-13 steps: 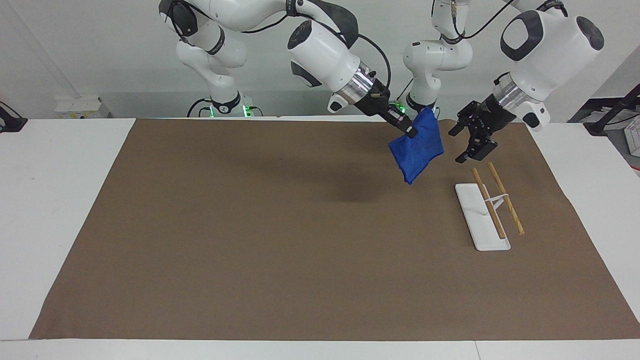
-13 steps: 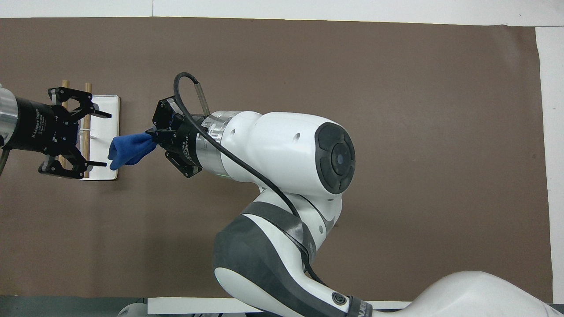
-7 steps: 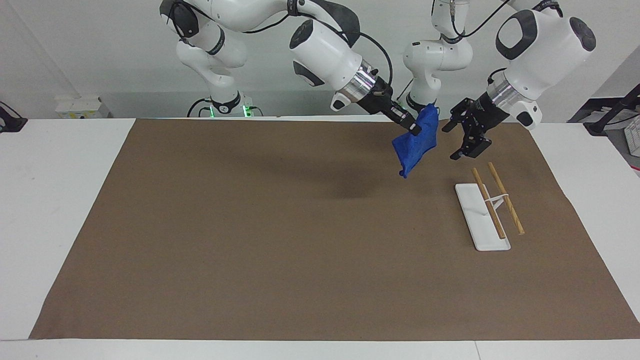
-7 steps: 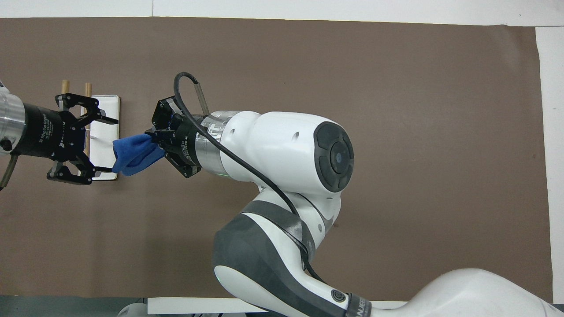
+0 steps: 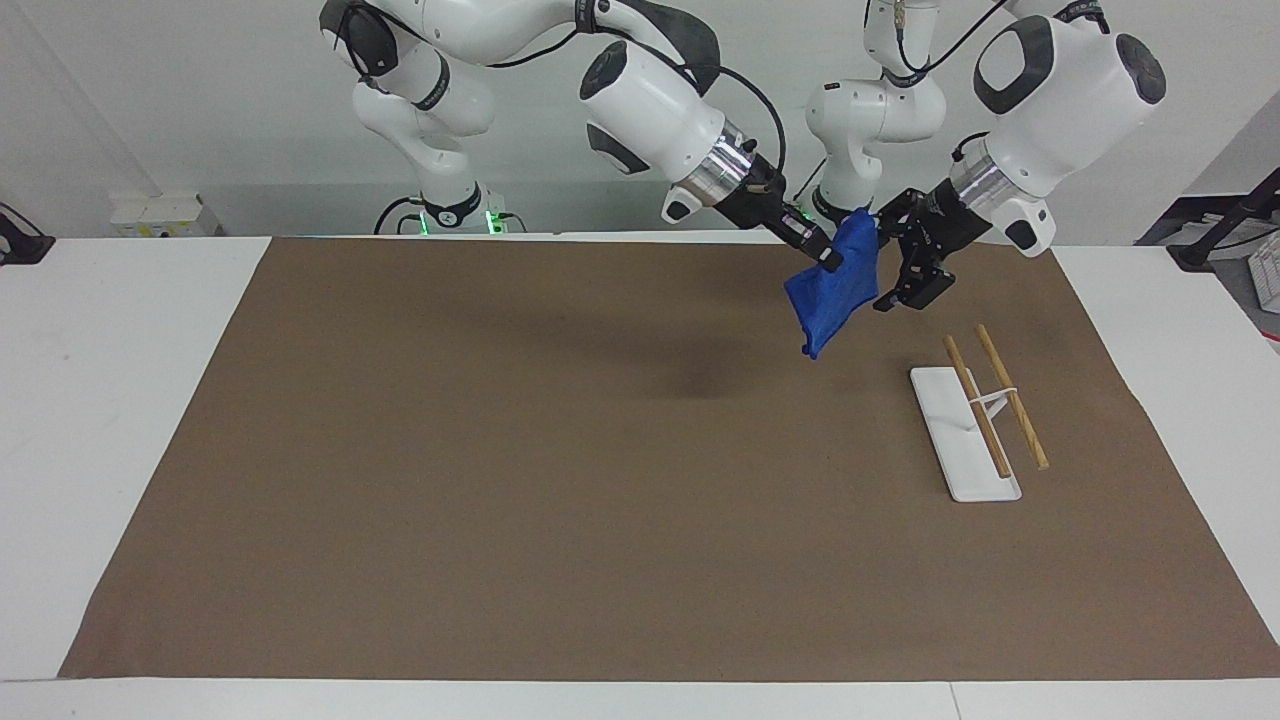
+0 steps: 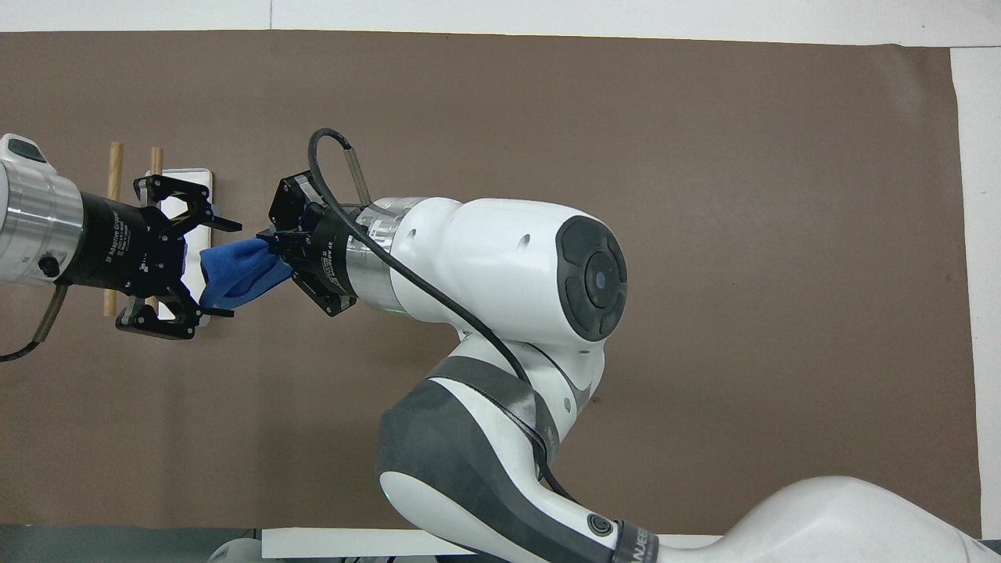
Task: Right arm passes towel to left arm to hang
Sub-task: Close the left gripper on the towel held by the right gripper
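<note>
Pinching the top edge of the towel, the right gripper has its fingertips pressed together on the cloth, up in the air over the brown mat toward the left arm's end of the table. Blue cloth hangs down and out from that pinch point, bunched, its lowest corner clear of the mat. In the overhead view the towel sticks out from the right gripper straight toward the other arm's hand.

Left gripper fingers spread wide, one finger on each side of the towel's free end, so the cloth's tip sits in the gap between them. Cannot tell whether either finger touches the fabric; the fingers are not clamped on it. Left gripper is airborne too, over the mat and partly over the rack.

Outward: right arm comes in from its base and reaches across with a silver wrist ring and looping black cable; left arm angles down from its own base.

On the mat beneath, the hanging rack: a white flat base with two wooden rods raised over it, nothing on them. The rack sits farther from the robots than the towel, well apart from it.
</note>
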Robot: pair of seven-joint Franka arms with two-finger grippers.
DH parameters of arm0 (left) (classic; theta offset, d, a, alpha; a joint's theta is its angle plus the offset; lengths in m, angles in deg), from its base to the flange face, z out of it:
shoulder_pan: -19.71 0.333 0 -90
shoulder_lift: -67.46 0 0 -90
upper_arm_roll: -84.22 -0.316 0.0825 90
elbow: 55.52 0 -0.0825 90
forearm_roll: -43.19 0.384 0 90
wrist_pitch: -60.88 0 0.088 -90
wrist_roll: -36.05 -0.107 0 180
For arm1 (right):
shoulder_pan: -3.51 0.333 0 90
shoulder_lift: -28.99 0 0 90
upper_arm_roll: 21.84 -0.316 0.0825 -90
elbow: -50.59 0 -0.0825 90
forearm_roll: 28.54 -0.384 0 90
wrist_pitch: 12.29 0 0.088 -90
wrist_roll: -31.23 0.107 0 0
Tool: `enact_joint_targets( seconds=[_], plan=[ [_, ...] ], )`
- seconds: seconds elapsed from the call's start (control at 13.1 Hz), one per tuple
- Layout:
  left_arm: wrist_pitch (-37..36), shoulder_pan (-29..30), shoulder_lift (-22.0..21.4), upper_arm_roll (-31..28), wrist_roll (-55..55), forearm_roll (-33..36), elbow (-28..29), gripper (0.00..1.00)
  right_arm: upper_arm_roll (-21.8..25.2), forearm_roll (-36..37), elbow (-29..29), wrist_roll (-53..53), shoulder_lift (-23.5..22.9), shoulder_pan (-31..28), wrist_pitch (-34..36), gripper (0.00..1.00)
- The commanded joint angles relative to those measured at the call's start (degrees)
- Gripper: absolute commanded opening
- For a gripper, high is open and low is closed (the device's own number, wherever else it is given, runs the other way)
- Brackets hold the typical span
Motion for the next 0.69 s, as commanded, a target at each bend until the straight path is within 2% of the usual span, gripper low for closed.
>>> enact_joint_targets(
  seconds=[0.0, 0.08, 0.15, 0.31, 0.38, 0.61],
  plan=[
    [3.06, -0.17, -1.43, -0.85, 1.24, -2.3, 1.66, 1.0, -0.95, -0.65, 0.94, 0.1, -1.09, -0.15, -0.54, 0.0],
    [3.59, 0.09, -1.26, -0.86, 1.33, -2.48, 1.66, 0.99, -0.95, -0.65, 1.02, 0.1, -1.09, -0.15, -0.45, 0.0],
    [3.77, 0.1, -1.25, -0.94, 1.33, -2.66, 1.66, 0.93, -0.95, -0.65, 1.03, 0.1, -1.09, -0.15, -0.45, 0.0],
    [3.77, 0.1, -1.52, -0.94, 1.33, -2.66, 2.36, 0.65, -0.95, -0.56, 1.03, 0.01, -1.09, -0.15, -0.36, 0.0],
    [3.77, 0.18, -1.52, -0.94, 1.33, -2.57, 2.54, 0.45, -0.95, -0.56, 1.03, 0.01, -1.09, -0.15, -0.27, 0.0],
    [4.29, 0.1, -1.69, -1.03, 0.8, -2.31, 3.42, 0.11, -0.95, -0.56, 1.03, 0.01, -1.09, -0.15, -0.27, 0.0]
  ],
)
